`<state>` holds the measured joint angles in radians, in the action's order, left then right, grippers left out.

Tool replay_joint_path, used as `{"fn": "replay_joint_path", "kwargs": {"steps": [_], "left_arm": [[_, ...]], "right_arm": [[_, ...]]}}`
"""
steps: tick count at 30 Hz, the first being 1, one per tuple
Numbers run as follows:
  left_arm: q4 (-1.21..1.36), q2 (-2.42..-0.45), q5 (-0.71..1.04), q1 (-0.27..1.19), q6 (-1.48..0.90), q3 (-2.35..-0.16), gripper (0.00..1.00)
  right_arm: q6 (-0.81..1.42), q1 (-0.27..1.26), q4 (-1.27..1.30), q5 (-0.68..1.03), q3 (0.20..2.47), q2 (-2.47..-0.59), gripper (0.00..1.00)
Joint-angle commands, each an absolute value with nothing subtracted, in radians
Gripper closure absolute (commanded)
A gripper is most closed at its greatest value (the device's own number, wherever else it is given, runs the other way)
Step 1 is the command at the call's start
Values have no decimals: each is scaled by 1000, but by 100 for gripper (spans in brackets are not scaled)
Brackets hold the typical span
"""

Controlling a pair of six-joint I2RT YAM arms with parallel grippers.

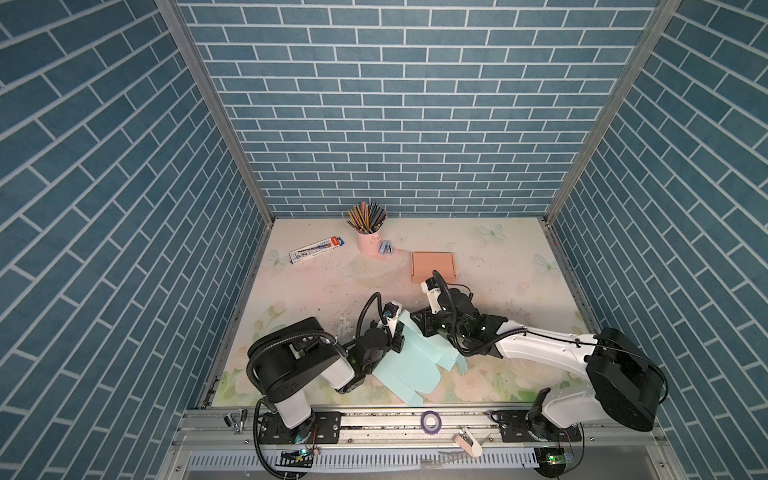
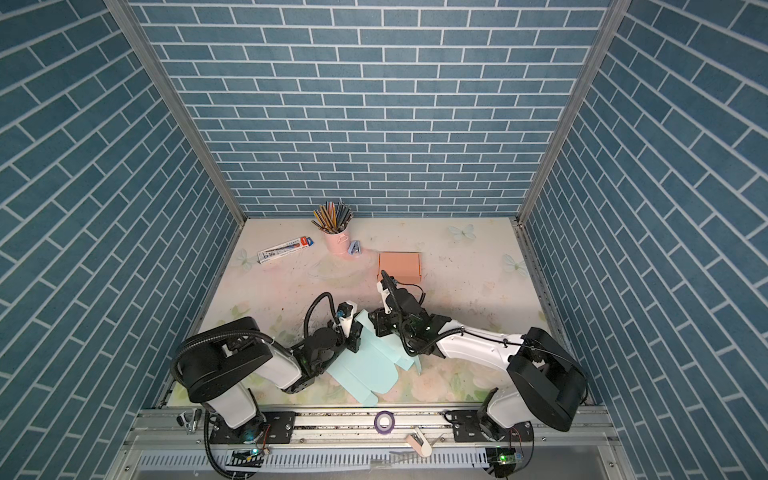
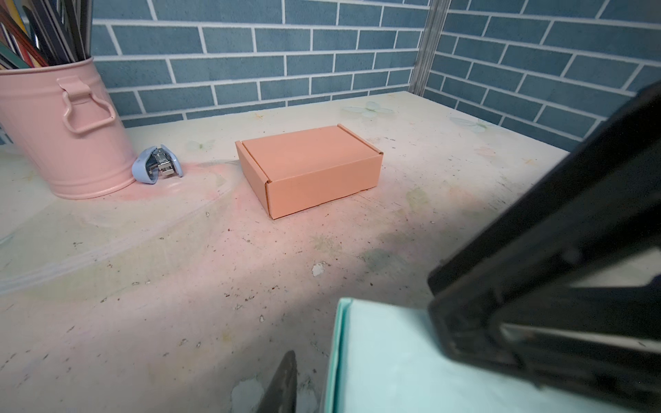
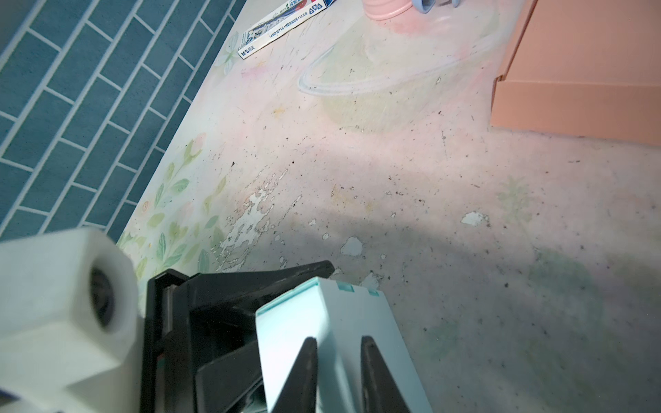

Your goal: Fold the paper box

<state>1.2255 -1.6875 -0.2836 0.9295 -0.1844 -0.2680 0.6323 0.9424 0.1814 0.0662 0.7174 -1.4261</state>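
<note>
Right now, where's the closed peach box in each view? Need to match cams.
In a top view: peach box at the table's back, right of the pink bucket.
In a top view: box likewise right of the bucket.
Left wrist: whole box, stapler between it and the bucket.
Right wrist: only part of the box, cut by the frame edge.
Shared landmark: the pink bucket; only its base shows in the right wrist.

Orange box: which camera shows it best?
Left wrist view: the orange box sits whole and close, lid and two sides clear. Both top views show it small, from above. Right wrist view catches only one corner.
</note>
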Motion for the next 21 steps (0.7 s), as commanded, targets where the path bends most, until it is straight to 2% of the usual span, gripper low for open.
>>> {"fn": "replay_joint_path", "kwargs": {"steps": [1,13,17,21], "left_arm": [[1219,-1659,-283,926,-181,-260,76],[1254,-1707,-316,927,-179,-270,89],[1267,-1714,-318,927,-181,-263,88],[1280,-1722,-313,926,-183,-253,80]], "right_arm": [[650,957,58,54,696,-1437,78],[663,968,76,57,684,-1440,78],[665,970,76,55,683,-1433,78],[664,971,74,54,683,-1421,78]]}}
